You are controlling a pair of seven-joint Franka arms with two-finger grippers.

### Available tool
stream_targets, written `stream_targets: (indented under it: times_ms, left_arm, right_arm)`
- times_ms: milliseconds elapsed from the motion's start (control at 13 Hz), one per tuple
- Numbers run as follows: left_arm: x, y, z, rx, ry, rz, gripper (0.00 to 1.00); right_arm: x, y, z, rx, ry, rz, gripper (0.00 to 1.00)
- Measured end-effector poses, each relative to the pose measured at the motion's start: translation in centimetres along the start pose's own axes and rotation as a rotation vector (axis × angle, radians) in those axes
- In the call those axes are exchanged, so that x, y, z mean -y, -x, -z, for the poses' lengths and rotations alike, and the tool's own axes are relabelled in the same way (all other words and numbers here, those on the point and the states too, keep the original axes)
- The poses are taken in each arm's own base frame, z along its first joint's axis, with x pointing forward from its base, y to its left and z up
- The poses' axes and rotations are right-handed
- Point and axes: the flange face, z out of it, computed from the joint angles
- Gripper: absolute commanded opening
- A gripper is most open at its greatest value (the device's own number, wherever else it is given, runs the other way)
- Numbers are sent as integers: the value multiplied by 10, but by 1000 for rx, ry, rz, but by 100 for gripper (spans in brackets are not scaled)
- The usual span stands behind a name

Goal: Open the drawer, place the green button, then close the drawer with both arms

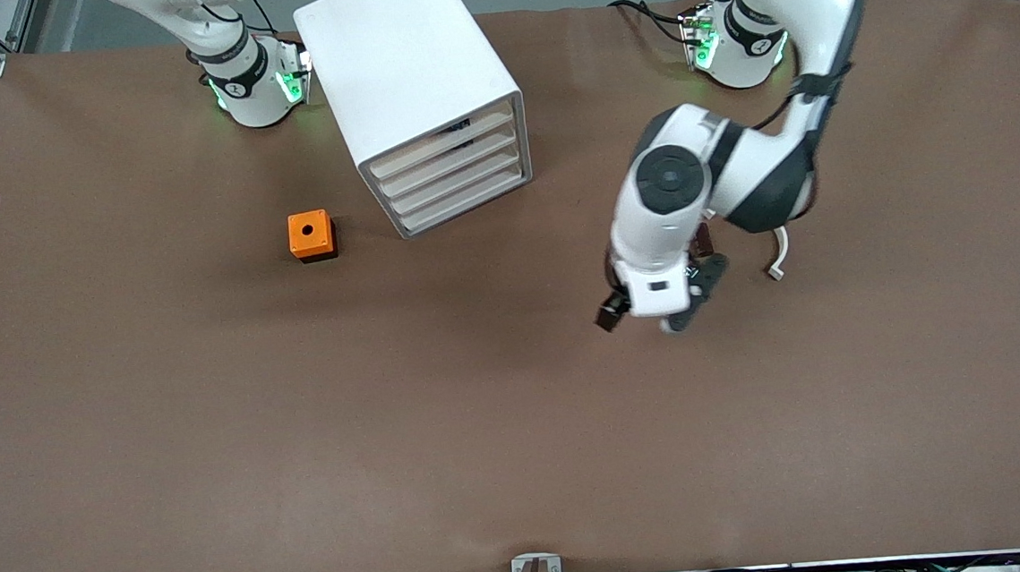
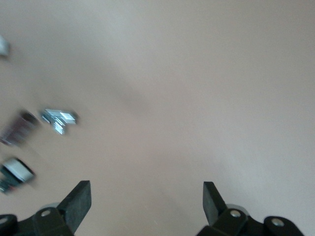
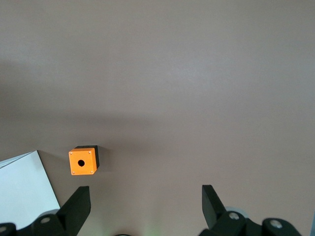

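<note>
Your right gripper (image 3: 142,206) hangs high with fingers wide apart and empty, the orange cube (image 1: 311,235) on the table below it and the cabinet (image 1: 421,95) beside that, all four drawers (image 1: 453,171) shut. Your left gripper (image 1: 655,307), toward the left arm's end, moves fast well above bare table, fingers wide and empty. Small blurred parts (image 2: 59,118) lie just off one fingertip; you cannot pick out the button among them.

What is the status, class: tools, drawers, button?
Left tool open, empty, over bare table. Right tool open, waiting up high. Cabinet drawers all shut. Button not made out; orange cube beside cabinet.
</note>
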Motion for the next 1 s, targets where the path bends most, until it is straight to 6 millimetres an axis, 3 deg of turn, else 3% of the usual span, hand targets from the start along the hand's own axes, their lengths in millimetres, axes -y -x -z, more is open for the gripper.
stream_targets:
  times_ms: [231,538,769,1000]
  left_arm:
    - [33,-74,45,-56,6,-47,100]
    - [93,-161,110,-105,20,-204,100]
    - [127,-194,144,-115,-2,-328,100]
    - [149,-201,174,-91,-40,-430,100]
  right_arm:
    - [4,6,1,-18,2,5,100]
    - [7,6,2,-25,4,12,100]
    - [8,5,2,-25,4,-4,100]
    - [8,7,1,-17,1,-73,100]
